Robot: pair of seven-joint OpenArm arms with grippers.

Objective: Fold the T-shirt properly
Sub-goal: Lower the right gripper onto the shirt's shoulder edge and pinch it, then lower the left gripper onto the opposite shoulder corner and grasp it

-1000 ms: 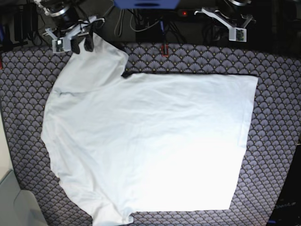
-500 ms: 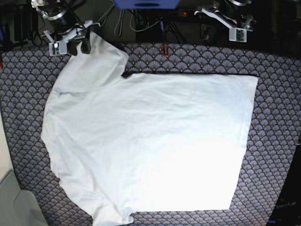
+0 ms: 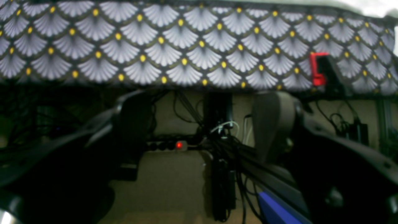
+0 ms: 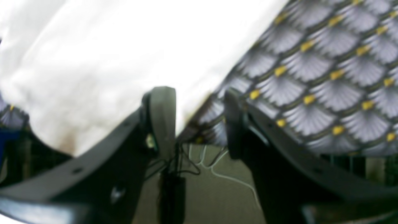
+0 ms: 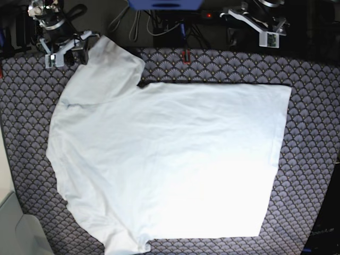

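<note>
The T-shirt (image 5: 164, 159) lay spread flat on the bench (image 5: 313, 106), which carried a cover patterned in grey fan shapes with yellow dots. The shirt filled most of the surface in the base view. Its hem edge ran down the side toward that view's right. One sleeve pointed to the top left corner, and another sleeve bulged at the bottom left. The cloth was white and lightly wrinkled, and not yet folded.

Right tool (image 5: 66, 50) sat at the top left of the base view, just beside the tip of the upper sleeve. In the right wrist view its fingers (image 4: 161, 118) stood partly apart, with open space between them. The white cloth (image 4: 108, 56) lay just beyond the fingertips. Nothing was clamped between them. Whether the near finger touched the cloth edge I could not tell; the picture was blurred.

Left tool (image 5: 268, 29) hung off the far edge of the bench at the top right of the base view, well apart from the shirt. In the left wrist view its fingers (image 3: 273, 124) stood wide apart and held nothing. Cables and a power strip with a red light (image 3: 178, 145) showed between them. A red clip (image 3: 317, 73) sat on the bench edge ahead of it.
</note>
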